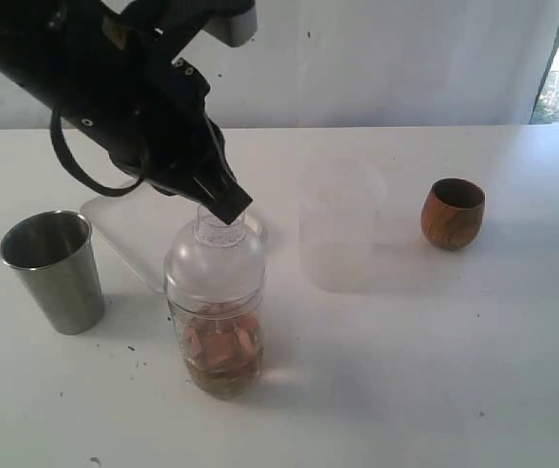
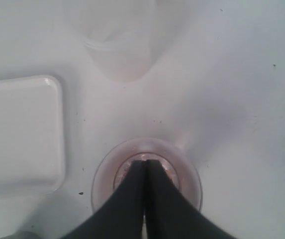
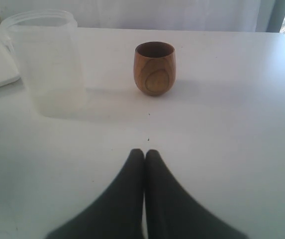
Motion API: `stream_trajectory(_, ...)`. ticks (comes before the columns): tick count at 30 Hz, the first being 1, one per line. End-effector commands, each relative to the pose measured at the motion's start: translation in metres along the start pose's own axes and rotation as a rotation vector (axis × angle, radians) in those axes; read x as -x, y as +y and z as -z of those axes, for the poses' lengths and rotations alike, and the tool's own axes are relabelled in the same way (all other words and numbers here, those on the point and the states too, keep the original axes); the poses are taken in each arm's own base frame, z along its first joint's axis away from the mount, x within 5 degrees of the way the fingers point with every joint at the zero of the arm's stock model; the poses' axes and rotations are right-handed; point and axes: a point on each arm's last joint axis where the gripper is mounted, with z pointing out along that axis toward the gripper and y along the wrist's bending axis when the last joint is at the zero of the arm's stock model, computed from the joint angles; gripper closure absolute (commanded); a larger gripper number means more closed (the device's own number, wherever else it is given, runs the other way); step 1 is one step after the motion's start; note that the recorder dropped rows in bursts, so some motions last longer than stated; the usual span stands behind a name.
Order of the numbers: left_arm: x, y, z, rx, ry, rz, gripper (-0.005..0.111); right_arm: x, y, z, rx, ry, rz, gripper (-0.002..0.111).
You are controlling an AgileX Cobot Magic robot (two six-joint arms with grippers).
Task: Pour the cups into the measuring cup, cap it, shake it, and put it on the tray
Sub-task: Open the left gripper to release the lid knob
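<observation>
Both jaws are closed, empty: left gripper (image 1: 225, 207) sits at the lid (image 1: 214, 258) of the measuring cup (image 1: 219, 331), lower centre; right gripper (image 3: 144, 152) faces the wooden cup (image 3: 154, 69).

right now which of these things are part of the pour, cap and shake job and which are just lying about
Part of the job:
clear measuring cup
domed lid on it
steel tumbler
wooden cup
white tray

Just lying about:
frosted cup
</observation>
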Motion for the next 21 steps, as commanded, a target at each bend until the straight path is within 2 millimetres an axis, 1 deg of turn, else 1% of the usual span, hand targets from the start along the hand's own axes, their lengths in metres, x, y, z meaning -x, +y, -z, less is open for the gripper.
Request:
stream_trajectory(1, -0.004, -0.001, -0.007, -0.001, 0.002, 0.017, 0.107, -0.001, 0.000, 0.000, -0.002, -0.005, -0.006, 0.108)
stream_trajectory(3, -0.010, -0.001, -0.015, 0.005, 0.012, 0.016, 0.107, -0.001, 0.000, 0.000, -0.002, -0.005, -0.007, 0.108)
stream_trajectory(6, -0.017, -0.001, -0.020, 0.008, 0.043, 0.011, 0.107, -0.001, 0.000, 0.000, -0.002, -0.005, -0.021, 0.108)
stream_trajectory(16, -0.018, -0.001, -0.021, 0.007, 0.045, 0.011, 0.107, -0.001, 0.000, 0.000, -0.002, -0.005, -0.021, 0.108)
stream_trajectory(18, -0.018, -0.001, -0.019, 0.009, 0.039, 0.011, 0.107, -0.001, 0.000, 0.000, -0.002, -0.005, -0.021, 0.108)
stream_trajectory(20, -0.016, -0.002, -0.012, 0.013, 0.019, 0.009, 0.107, -0.001, 0.000, 0.000, -0.002, -0.005, -0.021, 0.108)
stream_trajectory(21, -0.012, -0.002, -0.003, 0.018, -0.010, 0.007, 0.107, -0.001, 0.000, 0.000, -0.002, -0.005, -0.021, 0.108)
